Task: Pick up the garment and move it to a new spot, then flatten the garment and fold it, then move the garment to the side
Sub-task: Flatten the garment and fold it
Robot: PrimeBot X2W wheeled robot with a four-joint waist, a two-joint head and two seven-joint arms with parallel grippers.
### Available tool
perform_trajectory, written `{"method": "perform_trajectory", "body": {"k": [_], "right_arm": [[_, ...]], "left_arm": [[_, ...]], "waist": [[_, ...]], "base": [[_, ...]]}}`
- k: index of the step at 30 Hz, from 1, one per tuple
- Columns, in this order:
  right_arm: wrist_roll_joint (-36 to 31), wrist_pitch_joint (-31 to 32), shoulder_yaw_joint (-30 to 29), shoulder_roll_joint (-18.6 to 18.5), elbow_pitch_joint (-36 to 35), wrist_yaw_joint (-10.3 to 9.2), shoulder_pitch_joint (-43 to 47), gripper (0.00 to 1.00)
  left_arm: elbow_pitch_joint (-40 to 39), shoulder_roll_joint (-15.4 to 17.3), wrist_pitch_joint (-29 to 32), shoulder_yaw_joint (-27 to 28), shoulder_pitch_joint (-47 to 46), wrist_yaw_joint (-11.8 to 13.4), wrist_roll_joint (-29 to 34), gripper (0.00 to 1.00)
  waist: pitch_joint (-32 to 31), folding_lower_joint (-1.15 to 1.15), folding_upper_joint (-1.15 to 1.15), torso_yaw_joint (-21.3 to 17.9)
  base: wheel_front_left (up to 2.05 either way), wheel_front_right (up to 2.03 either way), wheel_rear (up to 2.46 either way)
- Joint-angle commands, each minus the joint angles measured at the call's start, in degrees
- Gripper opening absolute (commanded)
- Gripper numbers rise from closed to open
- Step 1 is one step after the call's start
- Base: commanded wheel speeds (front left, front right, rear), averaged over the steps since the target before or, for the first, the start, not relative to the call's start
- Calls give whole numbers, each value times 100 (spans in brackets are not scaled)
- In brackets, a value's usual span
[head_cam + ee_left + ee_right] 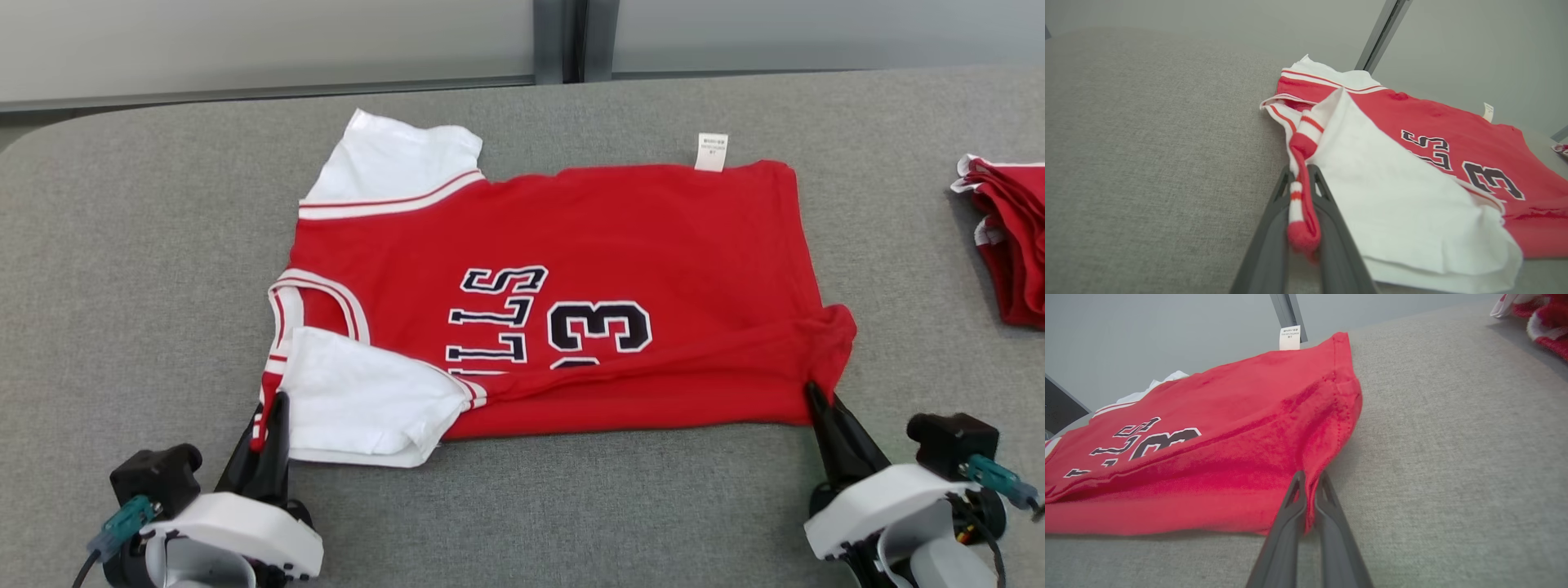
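Red white-sleeved cloth jersey (620,237) flat, centre of grey fabric table (122,269). Your left gripper (276,404) pinches its striped trim, right gripper (814,394) its red hem, both toward table's near edge.

Left gripper (1301,179) clamped on red-and-white striped trim, red garment (1453,134) with white sleeve (1392,196), grey counter (1147,163)
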Motion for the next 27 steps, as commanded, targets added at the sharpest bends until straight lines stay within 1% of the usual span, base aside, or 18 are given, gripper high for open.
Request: {"method": "perform_trajectory", "body": {"k": [1,7,11,13,14,15,16,19,23,27], "right_arm": [[27,31,-50,-70,-31,-14,79,0],[-108,359,-378,-102,-603,-15,743,0],[-192,642,-648,21,-1003,-15,1221,0],[-248,740,-727,80,-1196,-14,1371,0],[-263,784,-750,113,-1286,-14,1432,16],[-287,815,-773,142,-1347,-14,1470,84],[-329,810,-800,145,-1422,-14,1480,100],[-468,726,-856,193,-1656,-10,1414,100],[-778,462,-1000,182,-2053,-9,1319,100],[-1184,247,-1126,178,-2523,-9,1254,100]], "left_arm": [[-48,61,16,42,80,45,17,0],[-821,115,428,87,754,343,-81,0],[-1123,101,668,82,1154,526,-125,0],[-1164,73,777,21,1249,558,-141,0],[-1181,47,791,-3,1256,567,-148,35],[-1146,44,811,-18,1251,575,-153,100],[-1125,17,775,-22,1219,563,-172,100],[-1108,-42,538,-24,1097,605,-69,100],[-1182,-82,8,20,929,643,122,100],[-1375,-10,-424,-29,782,823,561,100]], "waist": [[-44,0,0,7],[-286,0,0,-32],[-386,0,0,-44],[-401,0,0,-43],[-405,0,0,-40],[-410,0,0,-46],[-413,0,0,-54],[-437,0,0,-82],[-485,0,0,-97],[-566,0,0,-118]], "base": [[0,0,0],[0,0,0],[0,0,0],[0,0,0],[0,0,0],[0,0,0],[0,0,0],[0,0,0],[0,0,0],[0,0,0]]}}
